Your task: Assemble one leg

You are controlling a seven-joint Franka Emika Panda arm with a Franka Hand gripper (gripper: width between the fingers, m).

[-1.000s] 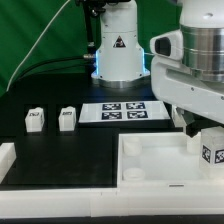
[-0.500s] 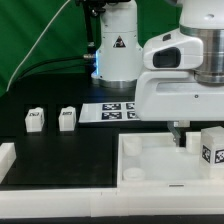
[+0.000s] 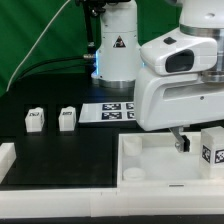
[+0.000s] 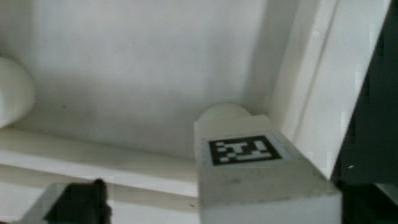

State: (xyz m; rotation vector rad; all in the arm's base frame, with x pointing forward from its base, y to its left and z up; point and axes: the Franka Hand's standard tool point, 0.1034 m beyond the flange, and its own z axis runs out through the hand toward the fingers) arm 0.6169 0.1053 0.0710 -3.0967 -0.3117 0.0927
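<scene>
My wrist housing has turned in place since half a second ago, and it still hides part of the marker board [image 3: 112,111] behind me. My gripper [image 3: 181,140] hangs over the far right part of the tray [image 3: 140,158], its tips well above the tray floor, about where it hung a second ago. My fingers [image 4: 71,202] stand wide apart; only one dark tip shows at the edge of the wrist view and nothing lies between them that I can see, so I hold nothing visible. The leg [image 4: 249,160] stands upright just beside my fingertips, its tag facing up in the wrist view, pressed near the tray's inner wall; in the exterior view it sits just to the right of my fingers [image 3: 212,146]. Two other legs [image 3: 50,119] stay well apart from me, unmoved on the black table [image 3: 60,150].
</scene>
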